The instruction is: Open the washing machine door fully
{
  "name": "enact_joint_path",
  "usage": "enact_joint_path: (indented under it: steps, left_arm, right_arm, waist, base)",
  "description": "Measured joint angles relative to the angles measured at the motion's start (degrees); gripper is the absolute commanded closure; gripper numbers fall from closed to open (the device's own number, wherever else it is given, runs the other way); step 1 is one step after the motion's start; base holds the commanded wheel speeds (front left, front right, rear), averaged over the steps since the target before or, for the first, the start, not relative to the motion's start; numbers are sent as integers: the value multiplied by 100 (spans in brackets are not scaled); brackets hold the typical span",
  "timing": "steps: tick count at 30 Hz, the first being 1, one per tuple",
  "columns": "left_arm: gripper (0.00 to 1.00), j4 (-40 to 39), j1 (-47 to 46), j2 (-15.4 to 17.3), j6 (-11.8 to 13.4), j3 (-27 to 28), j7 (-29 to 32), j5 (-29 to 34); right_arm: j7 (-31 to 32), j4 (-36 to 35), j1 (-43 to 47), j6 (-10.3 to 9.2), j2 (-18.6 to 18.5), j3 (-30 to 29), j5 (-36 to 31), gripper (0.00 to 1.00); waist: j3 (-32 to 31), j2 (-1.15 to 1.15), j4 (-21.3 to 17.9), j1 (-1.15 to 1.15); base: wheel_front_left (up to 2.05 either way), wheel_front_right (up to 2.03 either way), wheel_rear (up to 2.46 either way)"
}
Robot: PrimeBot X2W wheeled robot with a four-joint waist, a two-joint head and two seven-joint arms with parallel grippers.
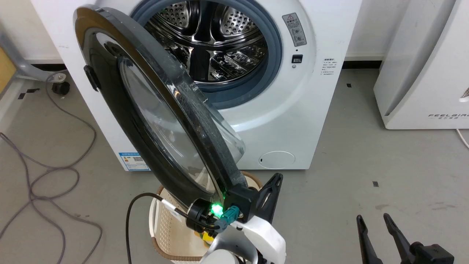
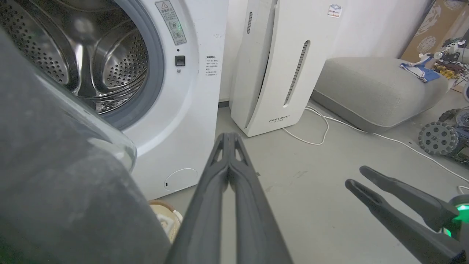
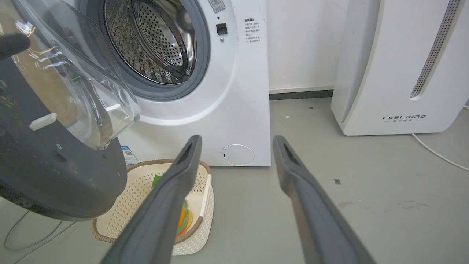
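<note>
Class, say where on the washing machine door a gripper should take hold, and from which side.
Probably the free rim of the washing machine door, approached from the robot's right: it stands half open, hinged left, and the glass bowl bulges.

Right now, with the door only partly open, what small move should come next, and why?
Probably sweep the left tool toward the robot's left, pushing the door wider: the door stands roughly half open, and the shut tool sits just inside its free edge.
</note>
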Motion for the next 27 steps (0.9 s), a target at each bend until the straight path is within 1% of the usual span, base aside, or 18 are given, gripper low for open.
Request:
enact_joint_path:
  steps: [3, 11, 13, 27]
  left_arm:
    - [100, 4, 3, 5, 40, 23, -3, -36]
    - [100, -192, 230, 144, 163, 44, -5, -90]
    - [100, -288, 315, 176, 231, 62, 15, -100]
    - [100, -1346, 1070, 697, 581, 126, 200, -140]
  right_arm:
    - [0, 10, -1, 0, 0, -13, 12, 0]
    - [7, 62, -1, 0, 0, -55, 51, 0]
    - [8, 75, -1, 0, 0, -52, 79, 0]
    - [20, 216, 2, 0, 1, -37, 176, 0]
  waist:
    - [-2, 0, 14, 0]
    - [-28, 0, 70, 0]
    - [-37, 0, 74, 0]
    - [-98, 0, 190, 0]
  base:
    - [0, 0, 0]
    - [0, 0, 0]
    - [0, 0, 0]
    - [0, 0, 0]
